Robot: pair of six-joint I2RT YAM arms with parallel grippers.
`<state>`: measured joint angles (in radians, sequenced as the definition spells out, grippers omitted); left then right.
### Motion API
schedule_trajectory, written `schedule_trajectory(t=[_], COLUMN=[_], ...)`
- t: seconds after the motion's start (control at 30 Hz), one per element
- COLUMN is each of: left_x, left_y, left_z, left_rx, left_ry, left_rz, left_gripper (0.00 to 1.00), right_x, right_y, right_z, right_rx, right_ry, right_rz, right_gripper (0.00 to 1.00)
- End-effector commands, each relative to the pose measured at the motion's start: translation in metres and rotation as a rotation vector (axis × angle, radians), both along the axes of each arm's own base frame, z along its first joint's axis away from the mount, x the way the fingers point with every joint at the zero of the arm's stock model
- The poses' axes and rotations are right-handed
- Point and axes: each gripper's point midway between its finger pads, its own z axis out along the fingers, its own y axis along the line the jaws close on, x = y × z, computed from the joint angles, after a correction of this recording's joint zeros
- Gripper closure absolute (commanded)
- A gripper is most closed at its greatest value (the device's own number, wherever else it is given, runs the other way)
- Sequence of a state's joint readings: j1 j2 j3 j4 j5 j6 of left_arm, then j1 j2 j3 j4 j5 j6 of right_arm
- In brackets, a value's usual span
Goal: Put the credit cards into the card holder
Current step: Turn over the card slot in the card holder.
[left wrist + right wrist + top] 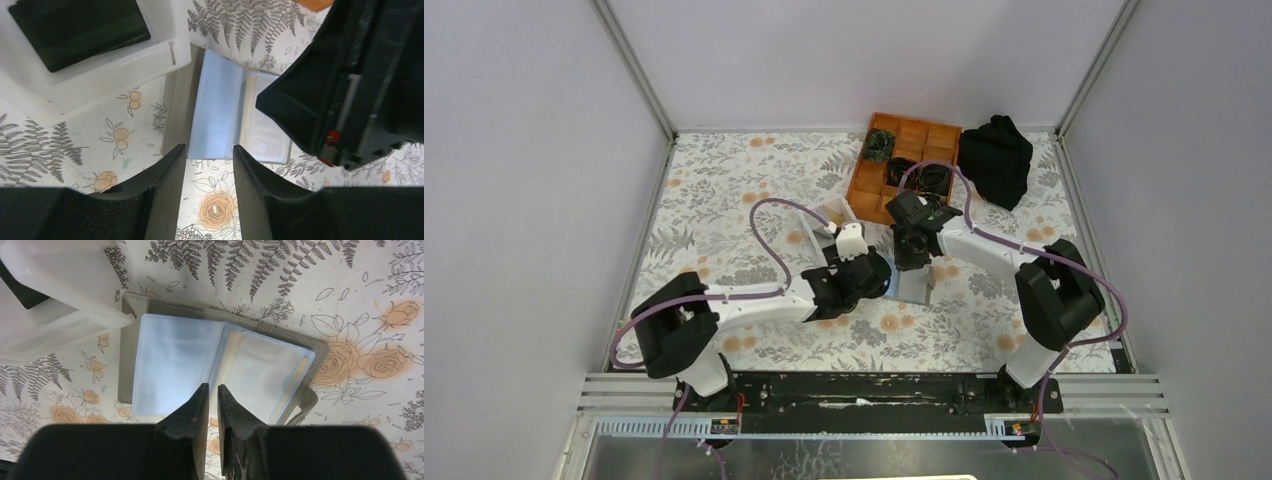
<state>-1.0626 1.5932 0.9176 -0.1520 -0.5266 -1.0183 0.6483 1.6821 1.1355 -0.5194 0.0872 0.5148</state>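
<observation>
- The top camera sits high behind my two bases and looks down and forward over the whole flowered table cloth (724,200), from far away.
- My left wrist camera looks down past my left gripper (209,150), very near the cloth.
- My right wrist camera looks down past my right gripper (213,387), also very near.
- All three views share the grey folding card holder (175,365), lying open with its pale blue inside up.
- Both wrist views also share a corner of the white plastic box (100,85).
</observation>
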Motion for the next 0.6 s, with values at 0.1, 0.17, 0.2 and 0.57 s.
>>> schedule_trajectory(t=[0.1, 0.17, 0.2, 0.57], left_x=[0.028, 0.039, 0.044, 0.112], left_y=[0.043, 0.057, 0.063, 0.119], left_z=[0.037, 0.047, 0.051, 0.079], left_rx=[0.001, -0.015, -0.024, 0.068], left_ry=[-0.09, -0.099, -0.104, -0.077], left_rz=[0.159, 0.208, 0.226, 0.311], left_gripper=[0.49, 0.46, 0.44, 0.39], right_x=[0.003, 0.003, 0.003, 0.012], right_y=[0.016, 0.017, 0.018, 0.018], right_z=[-0.003, -0.004, -0.003, 0.006], right_rx=[0.032, 0.034, 0.035, 0.018], right_ry=[0.002, 0.001, 0.0, -0.031], right_rz=[0.019, 0.024, 0.025, 0.047], right_gripper=[0.81, 0.81, 0.81, 0.74])
